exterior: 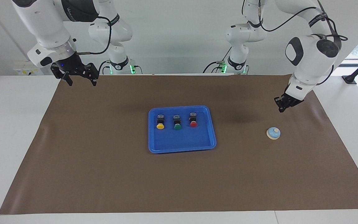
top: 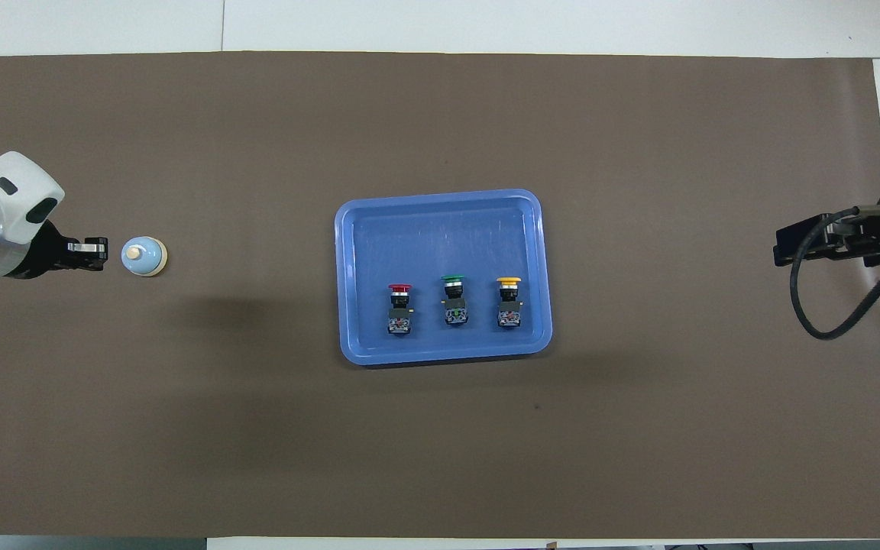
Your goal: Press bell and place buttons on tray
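The light-blue bell [exterior: 273, 133] [top: 143, 256] sits on the brown mat toward the left arm's end of the table. My left gripper [exterior: 282, 109] [top: 100, 253] hangs above the mat just beside the bell, apart from it. The blue tray [exterior: 182, 142] [top: 440, 225] lies at the middle of the mat. The yellow button [exterior: 160, 126] [top: 509, 283], the green button [exterior: 177, 127] [top: 451, 280] and the red button [exterior: 193, 124] [top: 400, 289] stand in a row in it, in the half nearer to the robots. My right gripper [exterior: 82, 81] [top: 780, 248] is open, empty and waits high over the mat's edge at the right arm's end.
The brown mat [exterior: 104, 161] [top: 257, 428] covers most of the white table. A black cable [top: 814, 305] loops from the right arm's wrist.
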Motion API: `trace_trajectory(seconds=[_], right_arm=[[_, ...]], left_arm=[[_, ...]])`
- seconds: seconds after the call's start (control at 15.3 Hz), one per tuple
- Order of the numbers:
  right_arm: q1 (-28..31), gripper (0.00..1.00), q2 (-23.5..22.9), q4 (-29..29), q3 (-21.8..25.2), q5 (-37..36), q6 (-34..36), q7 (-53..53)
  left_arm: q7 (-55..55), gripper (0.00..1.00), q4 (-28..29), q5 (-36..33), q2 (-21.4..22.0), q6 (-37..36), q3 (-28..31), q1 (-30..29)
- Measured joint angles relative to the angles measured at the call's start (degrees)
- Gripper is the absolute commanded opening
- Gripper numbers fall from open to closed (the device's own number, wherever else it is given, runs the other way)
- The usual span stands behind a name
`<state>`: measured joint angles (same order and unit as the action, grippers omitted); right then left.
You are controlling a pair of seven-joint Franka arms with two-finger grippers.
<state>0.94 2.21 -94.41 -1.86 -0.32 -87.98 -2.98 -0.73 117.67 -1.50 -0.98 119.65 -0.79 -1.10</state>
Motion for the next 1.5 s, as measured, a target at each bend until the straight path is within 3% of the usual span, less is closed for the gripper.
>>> trace_trajectory(seconds=[0.52,1.11,1.31,1.37,1.44,1.5], right_arm=[[0.0,1.00,0.0,0.0,0.0,0.0,0.0,0.0],[0.0,1.00,0.0,0.0,0.0,0.0,0.0,0.0],[0.0,1.00,0.0,0.0,0.0,0.0,0.0,0.0],[0.0,1.00,0.0,0.0,0.0,0.0,0.0,0.0],[0.0,1.00,0.0,0.0,0.0,0.0,0.0,0.0],[0.0,1.00,0.0,0.0,0.0,0.0,0.0,0.0]], left_arm=[[0.0,0.00,1.3,0.0,-9.1,13.1,0.1,-0.7],[0.0,0.00,3.1,0.0,-9.5,16.0,0.1,-1.7],[0.0,0.02,1.7,0.0,-9.5,13.2,0.0,-1.6],[0.0,0.21,-0.4,0.0,-9.5,9.7,-0.1,-1.6],[0.0,0.48,-3.4,0.0,-9.4,4.9,-0.2,-1.5],[0.1,0.95,-6.8,0.0,-9.1,-0.6,-0.4,-1.5]])
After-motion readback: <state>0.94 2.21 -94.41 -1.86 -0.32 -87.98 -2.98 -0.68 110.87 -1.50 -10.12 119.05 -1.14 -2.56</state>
